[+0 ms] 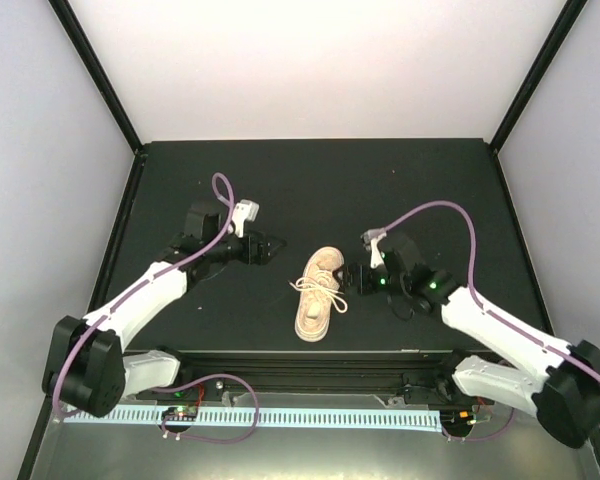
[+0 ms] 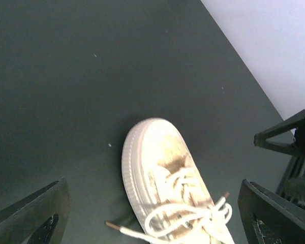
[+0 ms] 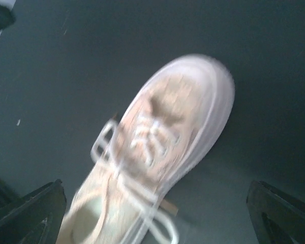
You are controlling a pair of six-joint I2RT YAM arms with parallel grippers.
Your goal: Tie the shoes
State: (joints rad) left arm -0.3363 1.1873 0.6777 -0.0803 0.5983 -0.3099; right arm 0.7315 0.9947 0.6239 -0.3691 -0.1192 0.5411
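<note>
Beige cloth sneaker [image 1: 316, 305] with a pale sole lies on the black bench [image 1: 280, 180], thin white laces [image 1: 324, 288] in loops. Both arms' jaws stand wide, empty.

A dark matte desk [image 1: 310, 180] is seen, enclosed by pale panels: back wall [image 1: 320, 60], left wall [image 1: 30, 200], right wall [image 1: 570, 200]. Black frame posts are fixed at the far left corner [image 1: 95, 70] and the far right corner [image 1: 540, 70]. A black rail [image 1: 300, 362] is run along the near edge, with a pale slotted strip [image 1: 310, 415] laid just in front. Small light specks [image 2: 110, 145] are noted on the desk surface.
</note>
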